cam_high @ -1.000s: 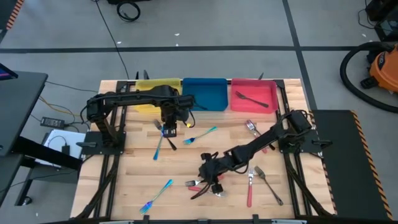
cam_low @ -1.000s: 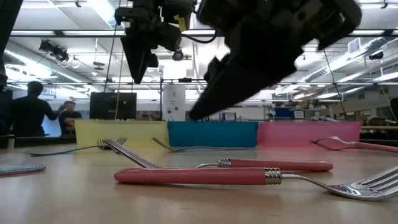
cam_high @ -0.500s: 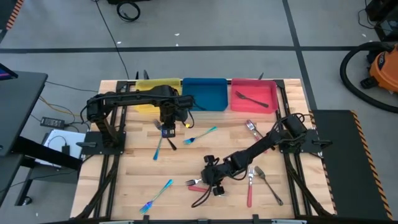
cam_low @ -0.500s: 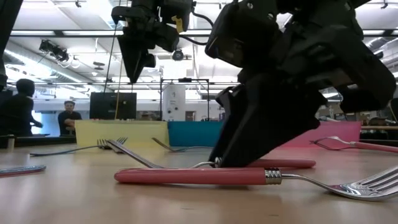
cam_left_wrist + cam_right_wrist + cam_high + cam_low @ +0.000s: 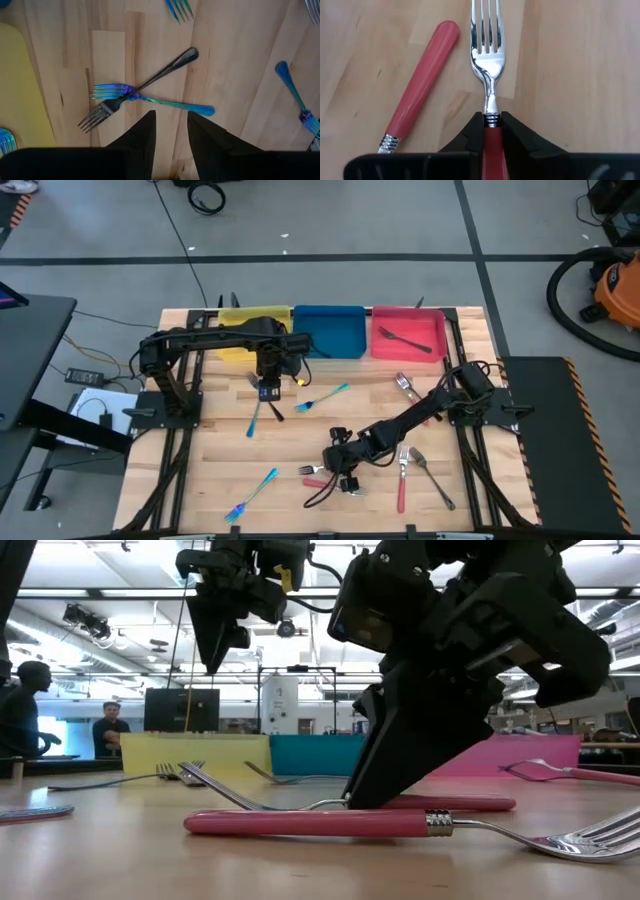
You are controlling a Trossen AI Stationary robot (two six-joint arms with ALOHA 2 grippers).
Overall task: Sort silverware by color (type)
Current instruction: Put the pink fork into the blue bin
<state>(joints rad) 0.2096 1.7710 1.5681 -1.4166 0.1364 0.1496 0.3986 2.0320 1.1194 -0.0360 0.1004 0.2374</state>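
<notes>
The right pincer [image 5: 491, 131] is clamped on a red-handled fork [image 5: 487, 60] low in the middle of the high view, its tines lying on the bench [image 5: 200, 470] beside a second red handle [image 5: 419, 87]. Farther back, upper left of centre, the left pincer [image 5: 170, 131] hangs parted above a dark fork [image 5: 135, 91] crossed over an iridescent blue fork [image 5: 155, 99].

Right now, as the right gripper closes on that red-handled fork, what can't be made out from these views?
- Red-handled fork: in the right wrist view its handle runs out of frame between the right gripper fingers.
- Yellow tray: in the high view the left arm covers part of it, so its contents are unclear.
- Left gripper: only the fingertips show in the left wrist view, above a crossed dark fork and blue fork.
</notes>
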